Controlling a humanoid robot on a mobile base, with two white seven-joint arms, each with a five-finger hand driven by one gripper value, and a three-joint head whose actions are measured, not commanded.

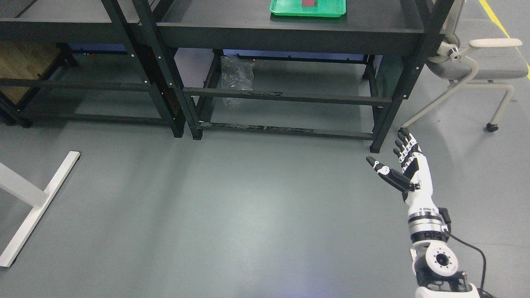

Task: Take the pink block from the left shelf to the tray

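Green tray (308, 11) and reddish block (308, 3) in it cropped by top edge.

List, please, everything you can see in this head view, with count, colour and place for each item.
tray: 1, green, on the right shelf top, upper middle
block: 1, reddish pink, in the tray, cut by the top edge
shelf units: 2, black, side by side across the top
plastic bag: 1, clear, under the right shelf
chair: 1, grey and cream, far right
table leg: 1, white, lower left
floor: grey
right hand: 1, white and black, open and empty, lower right
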